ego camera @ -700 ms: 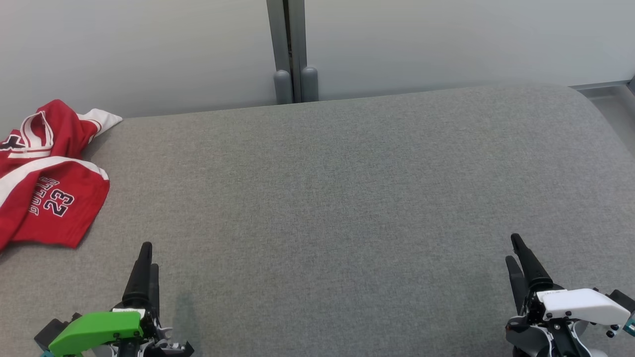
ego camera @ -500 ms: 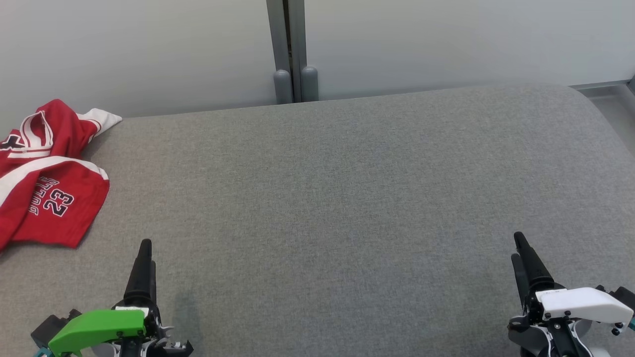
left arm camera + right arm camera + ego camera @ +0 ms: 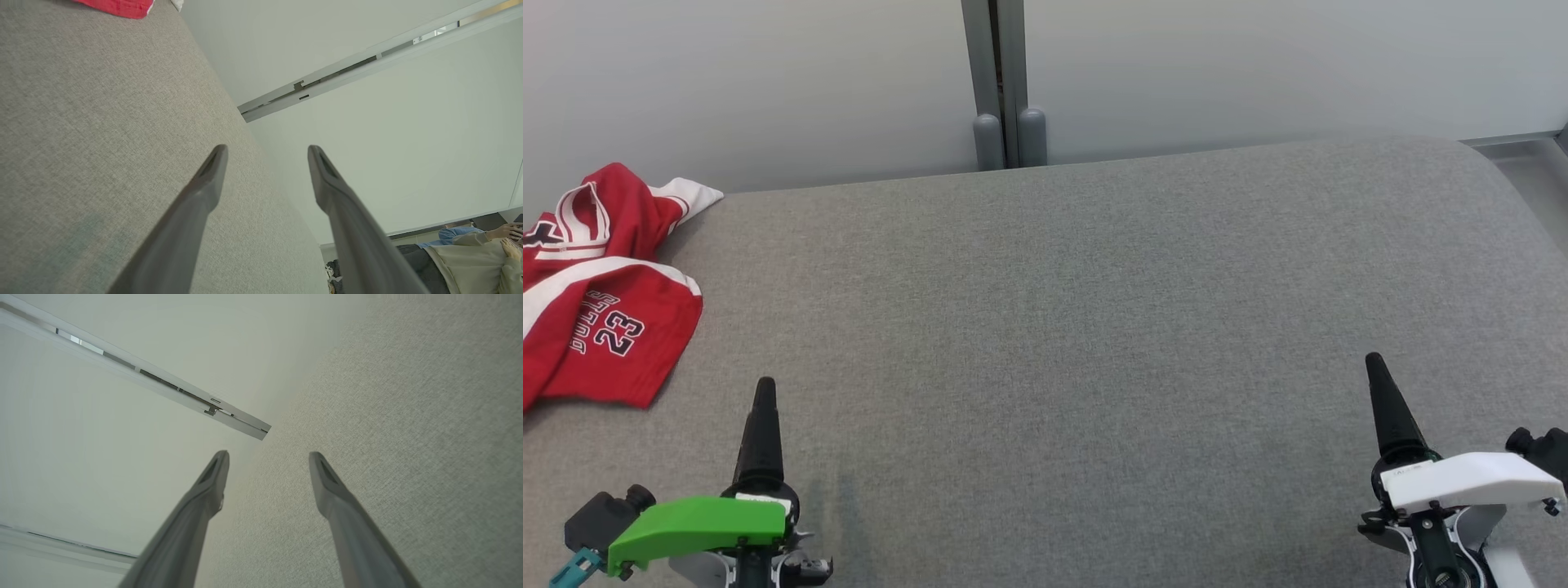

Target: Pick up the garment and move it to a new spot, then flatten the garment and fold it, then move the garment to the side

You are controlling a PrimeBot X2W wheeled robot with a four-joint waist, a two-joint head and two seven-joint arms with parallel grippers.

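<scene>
The garment (image 3: 600, 286), a red jersey with white trim and the number 23, lies crumpled at the far left of the grey cushioned surface (image 3: 1078, 310). A corner of the garment (image 3: 118, 6) shows at the top of the left wrist view. My left gripper (image 3: 765, 392) with its green housing sits at the lower left, to the right of and nearer than the jersey, apart from it. Its fingers stand open and hold nothing, as does the left gripper (image 3: 267, 152) in its wrist view. My right gripper (image 3: 1376, 367) with its white housing is at the lower right, and the right gripper (image 3: 269, 457) is open on nothing.
A pale wall with a grey vertical post (image 3: 1005, 82) stands behind the surface. The surface's right end curves away near a grey ledge (image 3: 1527, 163). A seated person (image 3: 470, 261) shows at the lower right of the left wrist view.
Both grippers have turned on their wrists, so each now shows edge-on as a single finger, and their tips have moved slightly forward. The garment has not moved.
</scene>
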